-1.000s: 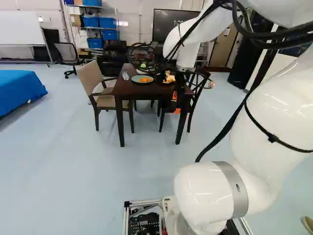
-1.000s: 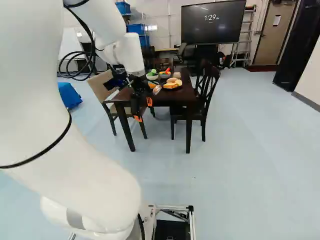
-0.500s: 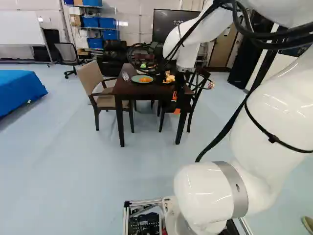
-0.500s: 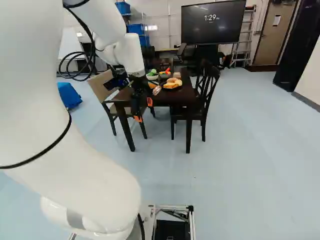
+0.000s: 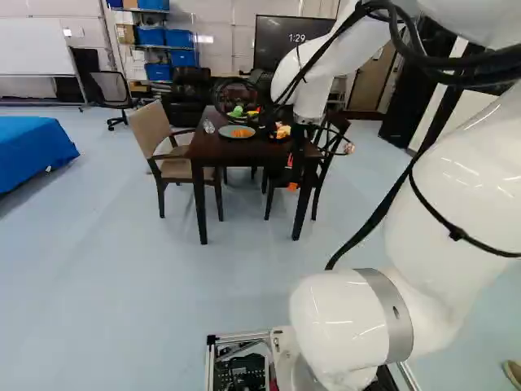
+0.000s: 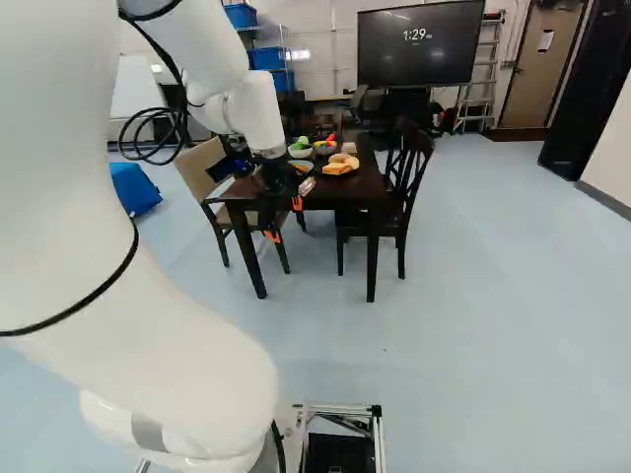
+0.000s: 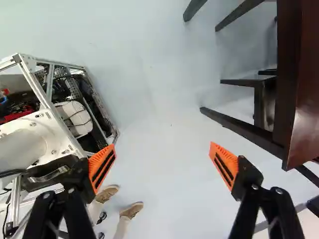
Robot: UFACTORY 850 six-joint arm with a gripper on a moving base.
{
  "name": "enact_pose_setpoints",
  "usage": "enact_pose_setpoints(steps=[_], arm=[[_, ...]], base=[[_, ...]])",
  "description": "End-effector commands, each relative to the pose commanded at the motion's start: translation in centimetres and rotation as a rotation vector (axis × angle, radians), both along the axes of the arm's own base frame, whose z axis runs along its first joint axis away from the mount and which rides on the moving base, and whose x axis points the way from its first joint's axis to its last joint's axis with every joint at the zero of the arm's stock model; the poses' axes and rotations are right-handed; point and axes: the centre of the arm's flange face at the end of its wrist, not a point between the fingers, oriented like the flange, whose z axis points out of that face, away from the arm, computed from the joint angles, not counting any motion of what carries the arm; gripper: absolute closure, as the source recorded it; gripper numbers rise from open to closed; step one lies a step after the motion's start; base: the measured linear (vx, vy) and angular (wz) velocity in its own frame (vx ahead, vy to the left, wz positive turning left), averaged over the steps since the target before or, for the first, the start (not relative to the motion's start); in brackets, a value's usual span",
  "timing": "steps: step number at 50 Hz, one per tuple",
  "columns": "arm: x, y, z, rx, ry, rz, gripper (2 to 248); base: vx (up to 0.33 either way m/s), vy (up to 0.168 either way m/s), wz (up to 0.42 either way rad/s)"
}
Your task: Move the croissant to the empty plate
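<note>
One gripper (image 7: pixel 162 146) hangs beside the table (image 5: pixel 213 149), fingers apart and empty, and the likely croissant (image 5: pixel 242 133) sits on the teal plate (image 5: pixel 225 131), so I judge placing done, backing clear next.

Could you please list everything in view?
Table: one, brown, ahead
Plates: two, teal and dark, on table
Food: count unclear, orange, on teal plate
Bread pieces: several, golden, on dark plate
Bowls: two, white and grey, behind plates
Small item: one, clear, beside teal plate
Armchair: one, beige, table's left
Wooden chair: one, dark, table's right
Office chair: one, black, beyond armchair
Screen: one, black, back
Whiteboard: one, white, beyond office chair
Bins: several, blue, beyond armchair
Draped thing: one, blue, armchair's left
Door: one, tan, screen's right
Arm: one, white, nearest
Gripper: one, black, orange pads, open, beside table
</note>
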Motion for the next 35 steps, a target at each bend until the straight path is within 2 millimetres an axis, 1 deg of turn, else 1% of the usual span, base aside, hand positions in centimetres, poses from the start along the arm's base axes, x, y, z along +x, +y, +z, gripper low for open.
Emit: enact_pose_setpoints(steps=[18, 35], arm=[[-0.5, 0.1, -1.5, 0.017, -0.070, -0.082, 3], [-1.2, 0.2, -3.3, 0.048, -0.159, -0.184, 3]], base=[[0.000, 0.000, 0.000], [0.000, 0.000, 0.000]])
